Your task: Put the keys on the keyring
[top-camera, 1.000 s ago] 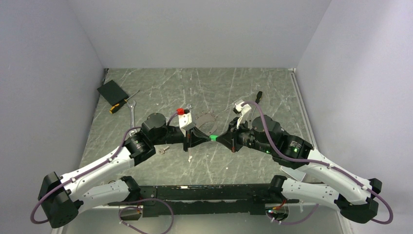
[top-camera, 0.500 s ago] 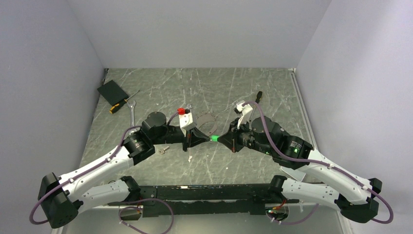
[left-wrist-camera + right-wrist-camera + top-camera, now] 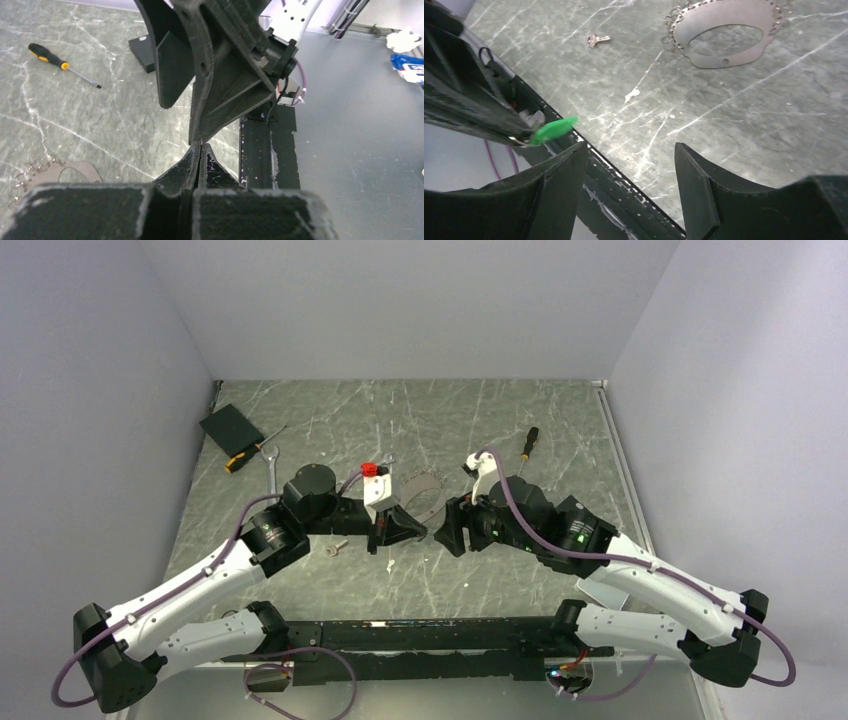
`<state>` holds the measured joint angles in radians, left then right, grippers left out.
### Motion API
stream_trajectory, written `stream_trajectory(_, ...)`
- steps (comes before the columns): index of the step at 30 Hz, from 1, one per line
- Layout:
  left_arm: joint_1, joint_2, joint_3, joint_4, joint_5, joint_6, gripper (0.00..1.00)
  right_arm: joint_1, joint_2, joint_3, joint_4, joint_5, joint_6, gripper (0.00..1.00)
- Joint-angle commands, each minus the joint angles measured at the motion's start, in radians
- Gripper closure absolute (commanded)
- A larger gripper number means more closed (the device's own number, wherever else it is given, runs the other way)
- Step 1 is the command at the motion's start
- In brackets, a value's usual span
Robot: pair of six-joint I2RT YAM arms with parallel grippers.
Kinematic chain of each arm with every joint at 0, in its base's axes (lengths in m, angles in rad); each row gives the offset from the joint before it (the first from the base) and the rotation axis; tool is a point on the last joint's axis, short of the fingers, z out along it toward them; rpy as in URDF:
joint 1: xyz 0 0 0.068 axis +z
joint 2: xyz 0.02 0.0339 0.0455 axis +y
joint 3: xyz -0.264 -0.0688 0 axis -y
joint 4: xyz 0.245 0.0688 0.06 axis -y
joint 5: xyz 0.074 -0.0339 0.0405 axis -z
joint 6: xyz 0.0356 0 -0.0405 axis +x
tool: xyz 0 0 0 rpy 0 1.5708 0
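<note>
- Right wrist view, nearest: the right end effector (image 3: 630,150) stood wide apart, with nothing between its fingers.
- Just past it, the green-headed key (image 3: 555,128) was up off the desk (image 3: 734,110). Its blade appeared to be pinched in the tightly closed tips of the left end effector (image 3: 200,150).
- Farther out, the silver key (image 3: 596,40) lay flat on the desk, untouched and apart from both end effectors.
- Farthest, the keyring (image 3: 672,24), a beaded chain, lay on the desk around a flat oval metal plate (image 3: 724,15). Neither end effector touched it.
- Progress looked early. No key was on the chain yet: one key was lifted and the other was not yet picked up. Both had yet to be threaded on.
- From the top external view, the green-headed key was hidden between the two end effectors.
- The left wrist view showed only a thin sliver at its own closed tips, so the grip there was hard to confirm.
- The chain's clasp was too small to show whether it was open or joined, or whether the chain was attached to the plate.
</note>
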<state>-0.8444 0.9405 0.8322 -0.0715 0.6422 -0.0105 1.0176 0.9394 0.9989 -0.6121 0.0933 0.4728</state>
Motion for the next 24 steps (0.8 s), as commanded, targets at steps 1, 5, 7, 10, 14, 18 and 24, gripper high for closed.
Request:
stream_trajectory(1,-0.003,0.019,0.081,-0.056,0.099,0.031,1.0,-0.002,-0.081,0.001,-0.01,0.102,-0.073,0.32)
stream_trajectory(5,-0.003,0.044,0.129,-0.126,0.104,0.017,1.0,-0.002,-0.229,-0.069,0.108,0.067,-0.153,0.3)
stream_trajectory(7,-0.003,0.049,0.141,-0.129,0.103,-0.022,1.0,-0.002,-0.322,-0.132,0.205,-0.034,-0.198,0.3)
stream_trajectory(10,-0.003,0.045,0.136,-0.095,0.1,-0.075,1.0,-0.002,-0.446,-0.24,0.349,-0.149,-0.244,0.3)
stream_trajectory(14,-0.004,0.04,0.122,-0.05,0.101,-0.123,1.0,-0.002,-0.493,-0.304,0.442,-0.234,-0.275,0.29)
stream_trajectory(18,-0.003,0.044,0.111,-0.005,0.084,-0.174,1.0,-0.002,-0.429,-0.295,0.488,-0.285,-0.295,0.29)
stream_trajectory(24,-0.004,0.069,0.091,0.063,0.05,-0.253,1.0,-0.001,-0.285,-0.239,0.49,-0.2,-0.304,0.34)
